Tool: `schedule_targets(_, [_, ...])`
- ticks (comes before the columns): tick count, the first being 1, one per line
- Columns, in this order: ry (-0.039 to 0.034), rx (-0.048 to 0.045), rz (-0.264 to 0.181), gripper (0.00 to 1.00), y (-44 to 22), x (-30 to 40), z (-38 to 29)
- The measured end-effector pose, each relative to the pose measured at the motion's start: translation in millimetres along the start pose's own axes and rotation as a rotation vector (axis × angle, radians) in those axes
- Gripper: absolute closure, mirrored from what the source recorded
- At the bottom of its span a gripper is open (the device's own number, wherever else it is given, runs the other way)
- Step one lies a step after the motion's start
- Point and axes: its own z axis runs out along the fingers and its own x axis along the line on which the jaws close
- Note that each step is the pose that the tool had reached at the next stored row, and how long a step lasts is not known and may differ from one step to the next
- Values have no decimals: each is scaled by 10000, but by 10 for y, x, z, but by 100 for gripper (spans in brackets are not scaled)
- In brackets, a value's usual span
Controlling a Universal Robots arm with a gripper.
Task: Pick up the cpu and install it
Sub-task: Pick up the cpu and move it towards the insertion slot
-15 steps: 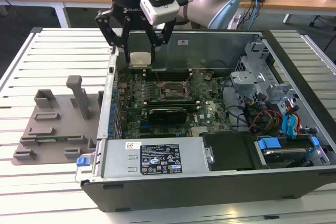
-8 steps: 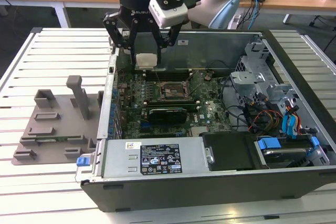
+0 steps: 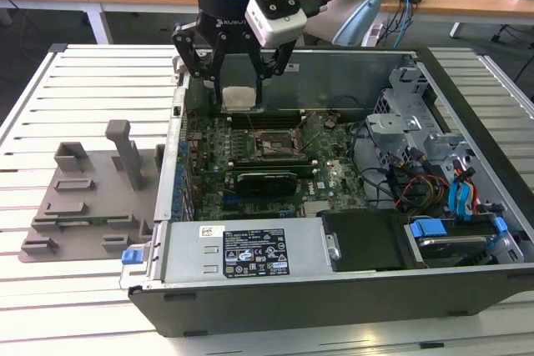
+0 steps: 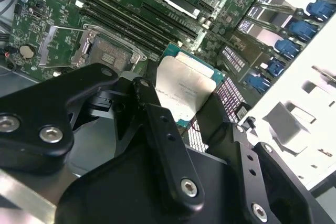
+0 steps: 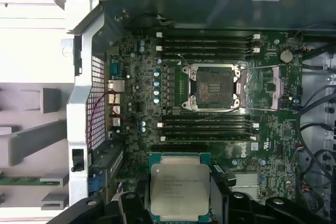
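Note:
The cpu (image 3: 239,96), a flat square chip with a silver top and a thin green rim, hangs in my gripper (image 3: 239,101), whose fingers are shut on two opposite edges. It is held above the motherboard (image 3: 250,185) inside the open computer case, towards the case's far wall. The empty socket (image 3: 273,147), with its metal frame folded open, lies nearer the camera than the chip in the exterior view. Both wrist views show the cpu (image 4: 181,90) (image 5: 179,187) between the black fingers (image 4: 147,103), with the open socket (image 5: 215,87) (image 4: 107,53) some way off.
Memory slots (image 5: 207,45) run along both sides of the socket. A grey plastic tray with upright posts (image 3: 92,198) sits on the white slatted table at the exterior view's left. The power supply (image 3: 250,252), a drive cage and cables (image 3: 417,164) line the case's near and right parts.

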Motion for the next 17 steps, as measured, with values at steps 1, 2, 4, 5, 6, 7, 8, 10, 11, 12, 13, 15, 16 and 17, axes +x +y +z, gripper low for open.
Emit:
schedule_targets(1, [0, 0, 0, 45, 0, -15, 7])
schedule_targets(2, [-1, 0, 0, 45, 0, -27, 12])
schedule_targets(4, [0, 0, 0, 45, 1, -53, 24])
schedule_targets(5, [-1, 0, 1, 45, 1, -69, 31])
schedule_targets(6, [0, 1, 0, 45, 1, -87, 39])
schedule_targets(7, [-1, 1, 0, 45, 1, -101, 46])
schedule_targets(8, [0, 0, 1, 45, 2, -114, 53])
schedule_targets(10, [-1, 1, 0, 45, 2, -131, 61])
schedule_targets(11, [0, 1, 0, 45, 2, -148, 70])
schedule_targets(12, [-1, 0, 0, 45, 3, -169, 81])
schedule_targets(13, [0, 0, 0, 45, 3, -183, 88])
schedule_targets(15, [-1, 0, 0, 45, 3, -204, 100])
schedule_targets(16, [-1, 1, 0, 45, 3, -210, 103])
schedule_targets(17, [-1, 0, 1, 45, 3, -217, 107])
